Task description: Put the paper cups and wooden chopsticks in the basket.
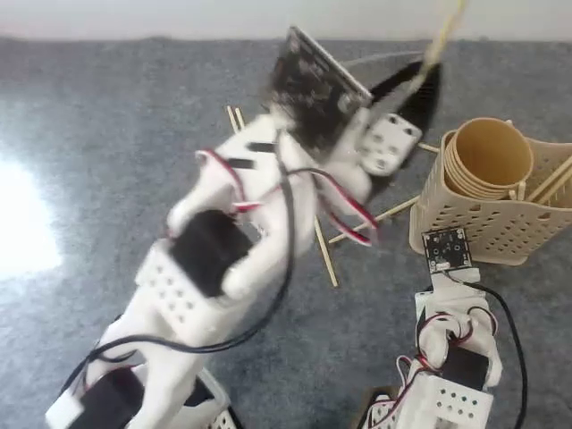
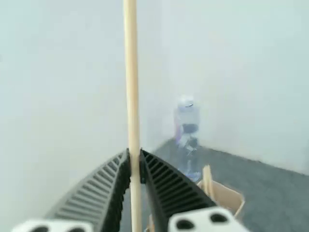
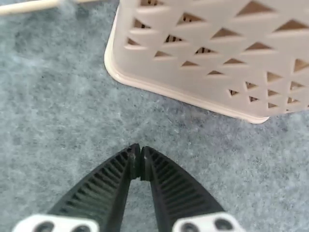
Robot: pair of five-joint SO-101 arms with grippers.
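My left gripper [image 2: 134, 163] is shut on a wooden chopstick [image 2: 131, 87] that stands upright between its black fingers. From above, that gripper [image 1: 413, 85] is raised left of the basket [image 1: 500, 228], the chopstick [image 1: 444, 34] pointing up and away. A stack of paper cups [image 1: 490, 154] sits in the basket with a few chopsticks [image 1: 550, 183] beside it. More chopsticks [image 1: 323, 250] lie on the grey carpet under the left arm. My right gripper [image 3: 140, 161] is shut and empty, low over the carpet just in front of the basket wall [image 3: 212, 53].
A chopstick [image 3: 34, 5] lies on the carpet beside the basket. A plastic bottle [image 2: 187, 137] stands by the far wall. Grey carpet [image 1: 98, 134] spreads out to the left.
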